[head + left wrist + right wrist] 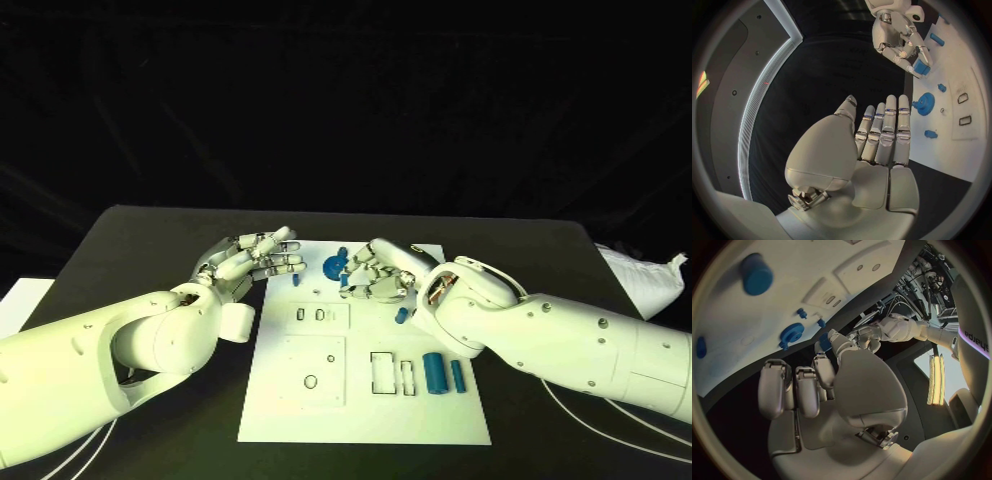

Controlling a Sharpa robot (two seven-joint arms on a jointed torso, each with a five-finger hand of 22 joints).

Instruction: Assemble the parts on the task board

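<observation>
Two blue cylinders (444, 375) near board's front, gear (335, 266) beside right hand (378, 276).

White task board (289, 400), blue parts (433, 373)

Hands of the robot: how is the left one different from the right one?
The left hand has straight fingers and holds nothing; the right hand curls its fingers and pinches a blue part. The left hand is beside the task board's edge; the right hand is over the board. Both are white, on white arms.
</observation>
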